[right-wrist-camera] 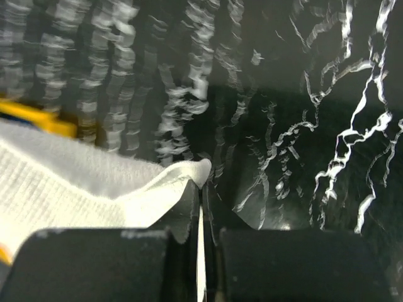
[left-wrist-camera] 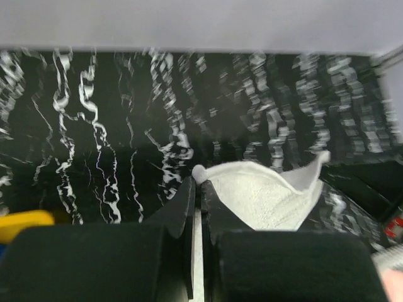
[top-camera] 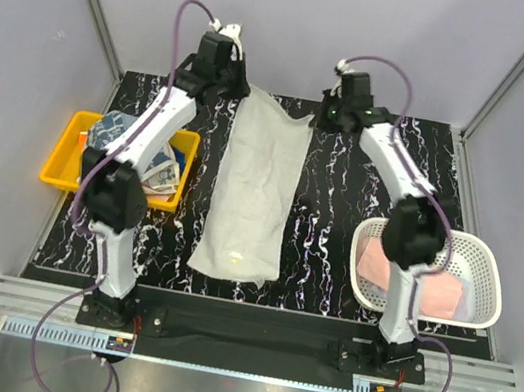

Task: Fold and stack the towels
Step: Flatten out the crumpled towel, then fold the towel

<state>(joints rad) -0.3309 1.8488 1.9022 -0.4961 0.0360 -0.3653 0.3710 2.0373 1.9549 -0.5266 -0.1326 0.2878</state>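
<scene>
Towels [top-camera: 111,132] printed with dark blue patterns are lying heaped in the yellow tray [top-camera: 56,165], which is sitting at the left edge of the black marbled table [top-camera: 339,220], partly under the left arm.

Just right of the tray, the left gripper [left-wrist-camera: 198,185] is reaching toward the far edge of the table. Its jaws are clenched almost together on the far left corner of the whitish towel [top-camera: 254,195]. In the left wrist view a small tuft of cloth is poking out at the fingertips, and the towel is spreading away to the right of them.

That towel is stretching as a long strip down the middle of the table, from near the far edge almost to the near edge. Its near end is lying flat, with the near corners well apart from both arm bases. Its far hem is sagging a little between the two held corners.

At the towel's far right corner the right gripper [right-wrist-camera: 203,189] is doing the same job, jaws pressed nearly shut with the cloth corner pinched between them. The towel is running off to the left in the right wrist view.

Farther right, by the right edge and toward the near right corner, the white mesh basket [top-camera: 497,288] is holding a pink towel [top-camera: 438,293], with the right arm crossing in front of its left side.
</scene>
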